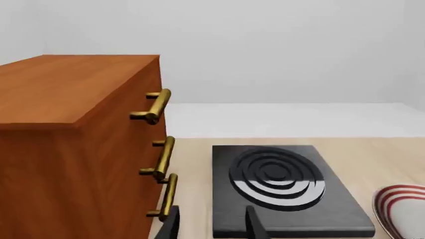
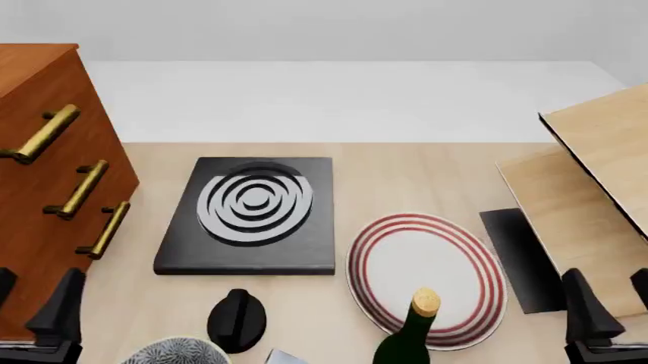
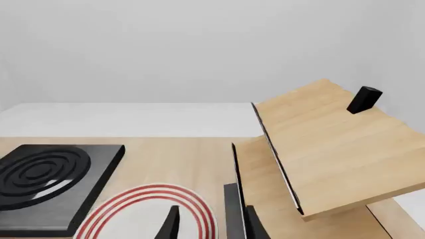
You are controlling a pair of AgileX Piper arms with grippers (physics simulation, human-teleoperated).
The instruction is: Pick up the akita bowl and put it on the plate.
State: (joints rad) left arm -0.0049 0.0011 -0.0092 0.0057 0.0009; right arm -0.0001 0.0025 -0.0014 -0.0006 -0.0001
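The akita bowl (image 2: pixel 178 353), with its black-and-white pattern, shows only as a top rim at the near edge of the front view. The white plate (image 2: pixel 426 274) with red rings lies right of centre, also seen at plate (image 3: pixel 143 211) and plate (image 1: pixel 402 209). My left gripper (image 2: pixel 33 303) stands open near the cabinet, left of the bowl, holding nothing; its fingers (image 1: pixel 256 226) point toward the stove. My right gripper (image 2: pixel 611 302) is open and empty to the right of the plate, with its fingers (image 3: pixel 170 224) clear of the plate.
A wooden cabinet (image 2: pixel 45 182) with brass handles fills the left. A black stove (image 2: pixel 253 212) sits behind a black knob (image 2: pixel 238 318). A green bottle (image 2: pixel 413 337) stands at the plate's near edge. A tilted wooden rack (image 2: pixel 587 189) and dark strip (image 2: pixel 518 258) are at right.
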